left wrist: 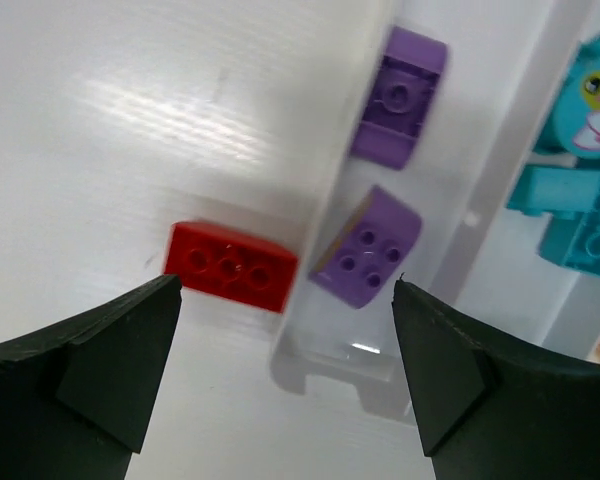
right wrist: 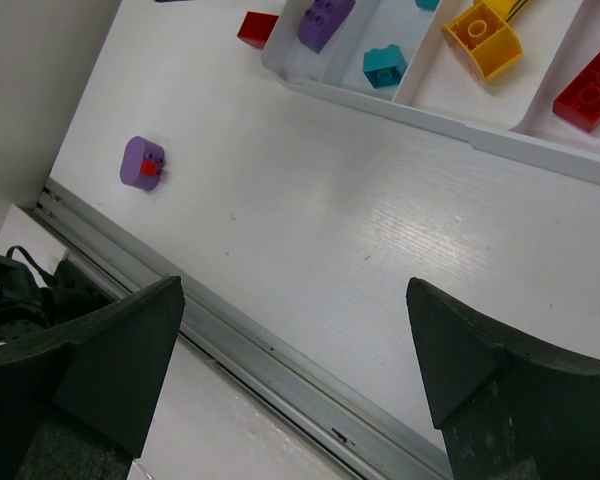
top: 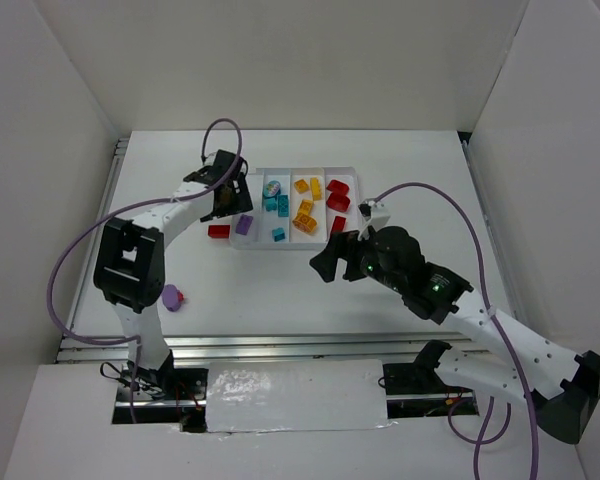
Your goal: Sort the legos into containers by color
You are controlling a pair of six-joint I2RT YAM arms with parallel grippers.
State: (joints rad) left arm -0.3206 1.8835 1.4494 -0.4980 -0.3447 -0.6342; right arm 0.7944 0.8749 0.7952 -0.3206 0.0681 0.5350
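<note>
While most of the bricks already lay sorted, two strays on the white table [top: 280, 300] carried the risk. Farthest left, a small purple rounded plastic piece with a red insert [top: 173, 297] sat alone near the left arm's base, well apart from everything else. Being two colours, it could easily end up in the wrong compartment. Next came the left gripper [left wrist: 285, 290], jaws spread wide and empty, hanging over a red rectangular plastic brick [left wrist: 230, 267]. That brick lay on the table just beside the left end wall of the shallow white plastic tray [right wrist: 450, 127]. From the left wrist, the jaws' span took in the brick, the tray wall and a purple plastic brick [left wrist: 367, 247] leaning tilted inside the leftmost compartment. A straight descent could therefore land a finger on the wall, shove the tray, or pinch the purple brick along with the red. Further right, teal plastic bricks [top: 276, 205], yellow-orange plastic bricks [top: 305, 212] and red plastic bricks [top: 337, 198] each kept to their own compartment. Red held the far right one, so carrying the stray there would likely bring the left arm close to the right gripper [right wrist: 293, 300]. That gripper hung wide open and empty over the table in front of the tray, and the two might collide.
</note>
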